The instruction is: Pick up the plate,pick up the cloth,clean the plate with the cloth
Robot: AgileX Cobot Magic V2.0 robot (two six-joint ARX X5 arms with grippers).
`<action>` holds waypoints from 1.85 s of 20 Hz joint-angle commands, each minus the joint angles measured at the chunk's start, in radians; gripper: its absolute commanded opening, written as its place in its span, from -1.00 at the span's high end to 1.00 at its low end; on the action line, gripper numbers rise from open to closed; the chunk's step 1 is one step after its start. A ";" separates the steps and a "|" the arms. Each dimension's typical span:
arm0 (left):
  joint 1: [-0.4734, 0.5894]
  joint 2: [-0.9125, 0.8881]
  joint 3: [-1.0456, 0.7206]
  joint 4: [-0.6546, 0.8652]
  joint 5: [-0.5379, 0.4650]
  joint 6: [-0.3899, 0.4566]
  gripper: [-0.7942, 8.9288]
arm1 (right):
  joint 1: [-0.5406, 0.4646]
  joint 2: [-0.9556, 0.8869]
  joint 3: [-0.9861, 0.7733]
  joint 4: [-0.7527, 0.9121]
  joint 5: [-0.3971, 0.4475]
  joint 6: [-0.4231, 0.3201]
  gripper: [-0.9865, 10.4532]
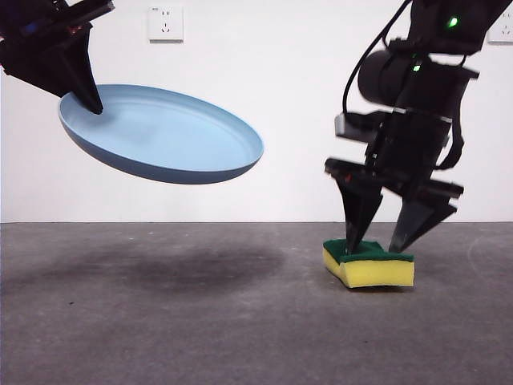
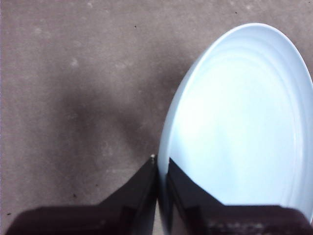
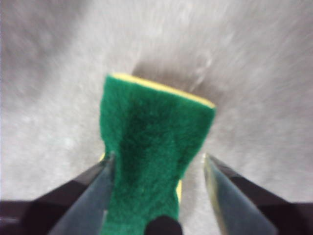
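We're seeing the left gripper (image 1: 88,100) at the upper left of the front view, jaws pinched tight on the rim of the light-blue plate (image 1: 164,136), which is hanging tilted in the air above its shadow on the grey table (image 1: 200,329). At lower right, the right gripper (image 1: 386,241) is straddling the sponge (image 1: 369,265), jaws spread apart: one is touching the green top, the other standing clear. The sponge is lying on the table.
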 commanded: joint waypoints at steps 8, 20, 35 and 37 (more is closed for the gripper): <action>-0.004 0.008 -0.008 0.010 -0.054 0.010 0.85 | 0.027 0.035 -0.002 0.016 0.021 -0.012 0.84; -0.130 0.179 -0.008 0.031 -0.098 -0.026 0.85 | 0.169 -0.272 0.000 0.012 0.022 0.018 0.84; -0.258 0.179 -0.008 0.141 0.018 -0.154 0.85 | 0.431 -0.203 -0.001 -0.035 0.036 -0.006 0.84; -0.257 0.178 -0.008 0.139 0.076 -0.154 0.85 | 0.411 -0.203 -0.001 -0.113 0.110 -0.013 0.84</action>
